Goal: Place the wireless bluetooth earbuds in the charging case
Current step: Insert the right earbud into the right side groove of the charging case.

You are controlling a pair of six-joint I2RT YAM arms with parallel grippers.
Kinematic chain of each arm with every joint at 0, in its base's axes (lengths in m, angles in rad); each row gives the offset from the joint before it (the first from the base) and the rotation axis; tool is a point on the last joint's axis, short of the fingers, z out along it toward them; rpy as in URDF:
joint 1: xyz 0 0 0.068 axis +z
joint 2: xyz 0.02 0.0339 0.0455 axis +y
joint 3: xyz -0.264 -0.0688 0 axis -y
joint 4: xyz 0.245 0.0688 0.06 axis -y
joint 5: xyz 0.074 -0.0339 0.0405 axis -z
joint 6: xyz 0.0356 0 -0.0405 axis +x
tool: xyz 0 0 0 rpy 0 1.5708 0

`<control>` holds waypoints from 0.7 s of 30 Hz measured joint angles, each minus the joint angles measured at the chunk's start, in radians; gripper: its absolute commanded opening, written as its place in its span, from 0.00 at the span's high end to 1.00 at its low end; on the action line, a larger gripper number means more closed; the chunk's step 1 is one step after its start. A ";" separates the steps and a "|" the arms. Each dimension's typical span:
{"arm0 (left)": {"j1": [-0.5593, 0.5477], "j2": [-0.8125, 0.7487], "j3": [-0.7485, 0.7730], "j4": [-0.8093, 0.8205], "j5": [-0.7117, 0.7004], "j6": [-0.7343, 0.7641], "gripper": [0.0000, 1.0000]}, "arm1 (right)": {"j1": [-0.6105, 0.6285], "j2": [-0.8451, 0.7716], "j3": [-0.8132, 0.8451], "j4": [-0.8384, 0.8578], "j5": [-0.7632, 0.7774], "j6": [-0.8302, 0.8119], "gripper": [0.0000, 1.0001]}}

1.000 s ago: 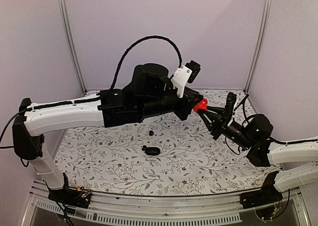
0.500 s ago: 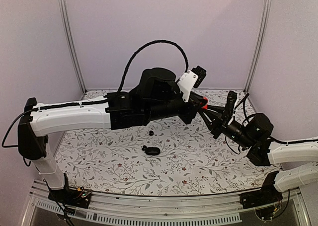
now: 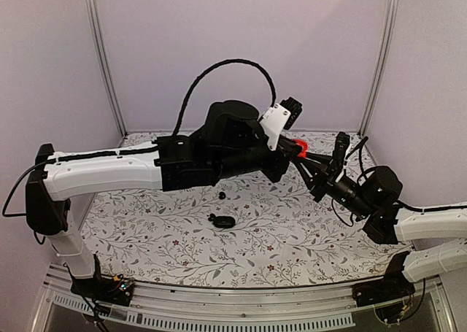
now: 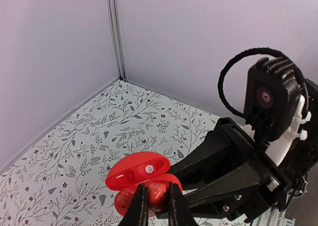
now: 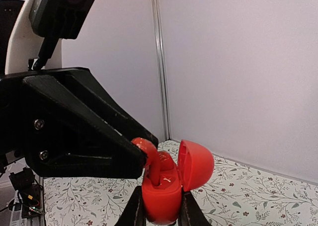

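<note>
A small glossy red charging case (image 5: 161, 186) is held up in the air above the far right part of a counter (image 3: 292, 237) covered in a leaf-and-flower print. The case is an oval, pebble-shaped shell, hinged and standing open. Its domed lid (image 5: 196, 165) is tipped back to one side. Seen from the left wrist, the inside of the lid shows two shallow hollows, one with a pale spot.

The right tool (image 5: 161, 208) is clamped on the lower half of the case, one finger on each side, holding it upright. The left tool (image 4: 156, 186) comes in from the opposite side with its fingers pinched together on a red earbud (image 5: 153, 161). The earbud has a rounded head and a short stem. The stem points down into the open lower half of the case, and its lower end is inside the shell. How deep it sits cannot be made out.

Well apart from the tools, near the middle of the counter, lies a black oval pebble (image 3: 224, 221). One tiny black bead (image 3: 211, 217) sits just beside it on its left. A second black bead (image 3: 221, 195) lies a little farther back.

Counted: one red case, two red earbuds in sight, one black oval pebble, two black beads, two tools.
</note>
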 measured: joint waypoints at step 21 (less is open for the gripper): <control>-0.003 -0.003 -0.007 -0.035 -0.002 -0.002 0.73 | 0.000 -0.001 0.006 -0.015 0.010 -0.003 1.00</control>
